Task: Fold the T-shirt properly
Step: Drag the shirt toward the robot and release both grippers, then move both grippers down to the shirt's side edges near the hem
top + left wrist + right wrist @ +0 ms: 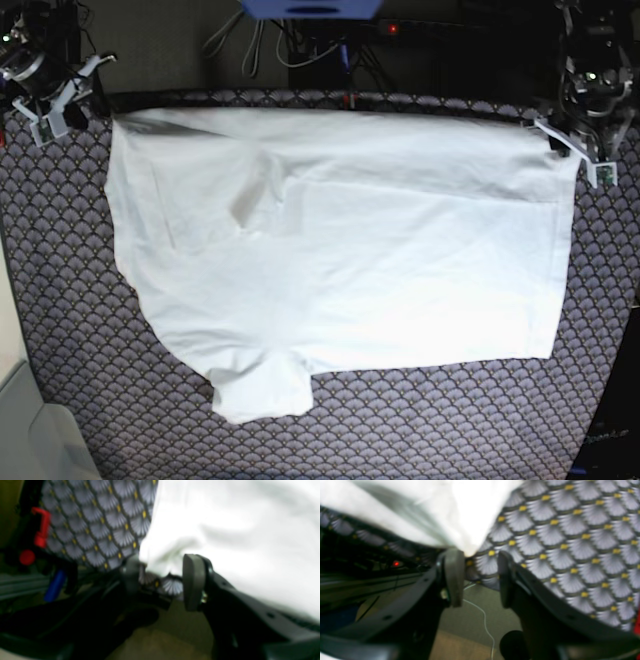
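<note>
Scale-patterned tablecloth (420, 420) carries the white T-shirt (380, 260), spread flat. Left gripper (162, 580) stands parted at a shirt corner, cloth edge between its fingers; right gripper (480, 577), also parted, sits just beside another corner.

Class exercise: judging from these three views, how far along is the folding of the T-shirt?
Done: the T-shirt lies on the patterned cloth with one long fold, its far edge doubled toward the table's front. In hand: nothing; the left gripper and right gripper stand open at the far corners. Left: one sleeve sticks out, and the cross folds remain.
</note>
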